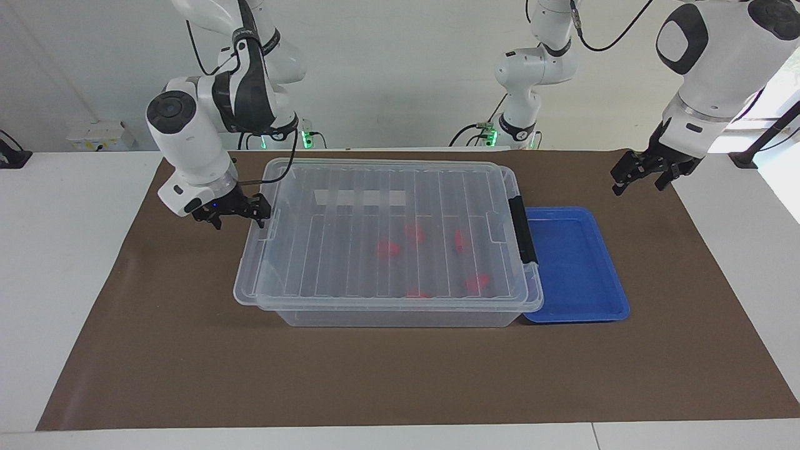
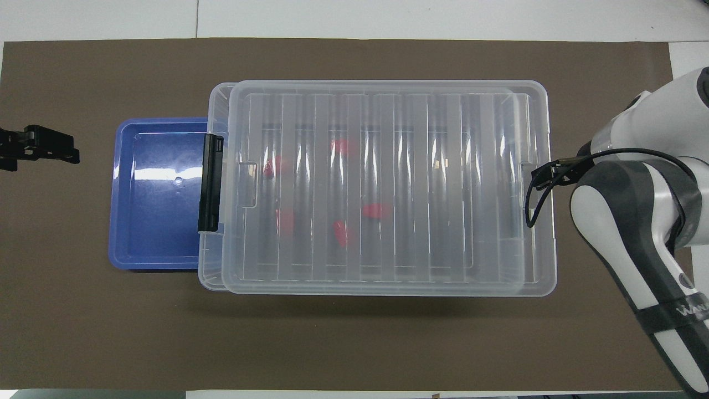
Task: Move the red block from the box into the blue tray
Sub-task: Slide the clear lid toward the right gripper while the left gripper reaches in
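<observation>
Box: lid overhangs its rim; right gripper fingers spread at that edge, hold unclear. Blue tray adjoining. Left gripper fingers parted, empty, over bare mat.

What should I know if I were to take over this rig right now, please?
Right gripper: at the edge of the lid, at the right arm's end of the box; grip unclear.
Left gripper: open, waiting over the mat at the left arm's end.
Things: five red blocks lie in the box under the lid, which sits offset toward the right arm's end. The tray is empty, beside the box.
Done: no block placed.
Left: clear the lid, lift one block, set it in the tray.
</observation>
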Action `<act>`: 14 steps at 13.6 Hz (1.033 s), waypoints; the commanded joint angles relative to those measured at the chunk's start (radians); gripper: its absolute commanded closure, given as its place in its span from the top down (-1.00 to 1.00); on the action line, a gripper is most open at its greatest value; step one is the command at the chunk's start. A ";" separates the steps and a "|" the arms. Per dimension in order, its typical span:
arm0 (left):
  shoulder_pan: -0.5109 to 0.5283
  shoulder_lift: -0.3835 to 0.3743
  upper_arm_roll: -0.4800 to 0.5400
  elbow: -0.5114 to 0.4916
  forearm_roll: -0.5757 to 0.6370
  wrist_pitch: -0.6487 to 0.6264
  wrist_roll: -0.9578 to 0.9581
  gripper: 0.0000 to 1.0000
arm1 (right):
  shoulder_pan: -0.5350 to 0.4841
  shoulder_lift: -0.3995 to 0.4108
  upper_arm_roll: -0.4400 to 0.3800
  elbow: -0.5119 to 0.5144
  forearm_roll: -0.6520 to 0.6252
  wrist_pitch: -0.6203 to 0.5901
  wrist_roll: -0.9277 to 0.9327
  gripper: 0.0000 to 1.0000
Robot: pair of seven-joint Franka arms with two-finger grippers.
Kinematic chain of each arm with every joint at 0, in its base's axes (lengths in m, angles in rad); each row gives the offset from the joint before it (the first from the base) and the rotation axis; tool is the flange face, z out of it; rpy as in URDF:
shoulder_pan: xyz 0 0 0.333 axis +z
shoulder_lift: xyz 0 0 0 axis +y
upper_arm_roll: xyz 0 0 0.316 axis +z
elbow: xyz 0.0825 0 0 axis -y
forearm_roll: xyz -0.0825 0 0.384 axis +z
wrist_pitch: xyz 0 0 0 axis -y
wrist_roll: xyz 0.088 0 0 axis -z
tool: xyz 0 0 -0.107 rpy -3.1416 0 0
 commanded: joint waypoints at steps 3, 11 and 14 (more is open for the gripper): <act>0.007 -0.029 -0.002 -0.027 0.008 -0.031 0.002 1.00 | -0.011 -0.026 -0.067 -0.035 0.002 0.048 -0.159 1.00; -0.062 -0.048 -0.005 -0.084 0.008 0.067 -0.005 1.00 | -0.013 -0.023 -0.136 -0.033 0.002 0.065 -0.279 1.00; -0.137 -0.072 -0.005 -0.148 0.008 0.118 -0.057 1.00 | -0.013 -0.022 -0.156 -0.033 0.002 0.077 -0.316 1.00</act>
